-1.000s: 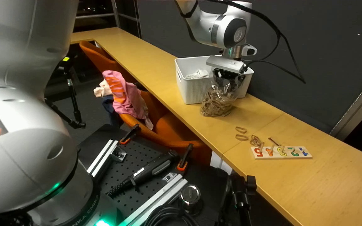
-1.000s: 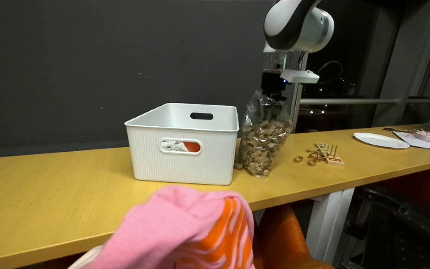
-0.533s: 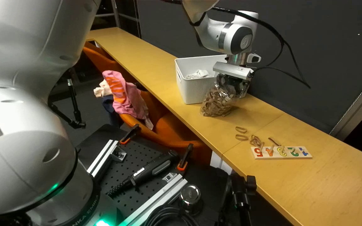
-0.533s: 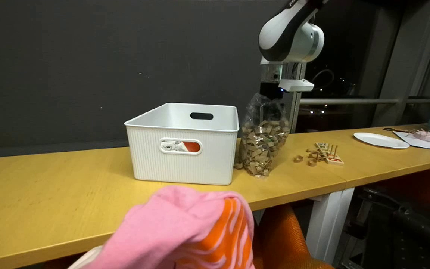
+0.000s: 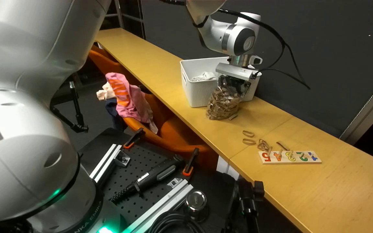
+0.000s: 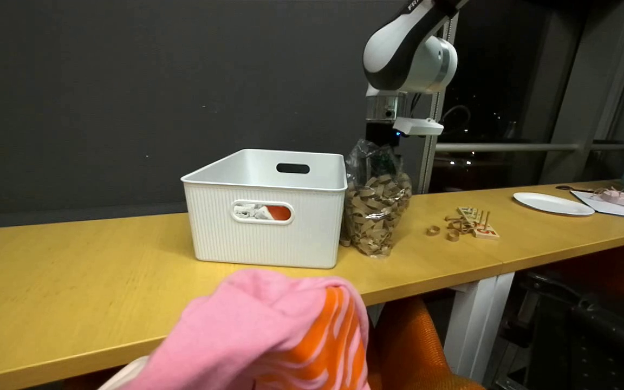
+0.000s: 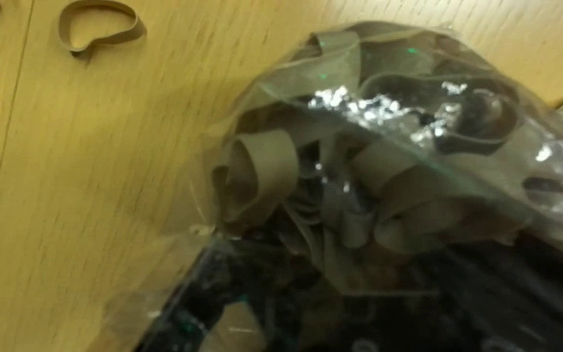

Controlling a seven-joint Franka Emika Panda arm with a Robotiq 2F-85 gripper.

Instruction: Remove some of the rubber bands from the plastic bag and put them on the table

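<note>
“The pincer [image 7: 355, 249]: where do we find it?”

“Reaching down into the top of the plastic bag [image 6: 378, 211]; in the wrist view we see its dark fingers [image 7: 530, 278] through the crinkled, shiny wrapping.”

“Together or apart?”

“Apart, with a gap between them. Rubber bands [image 7: 276, 159] curl just ahead of the tips; glare and blur keep us from telling whether any touch the pads.”

“And where does the bag stand?”

“On the table [image 5: 338, 184], just beside the white bin [image 6: 263, 238], its lower part packed with tan bands. Both exterior views show us that.”

“Do we count loose bands too?”

“We do: in an exterior view, two single loops [image 5: 249, 144] lie near each other on the wood, and a tangled bunch [image 5: 263, 145] sits by the 5 end of the number board [image 5: 296, 158]. A white plate [image 6: 553, 205] lies farther along the same tabletop.”
</note>
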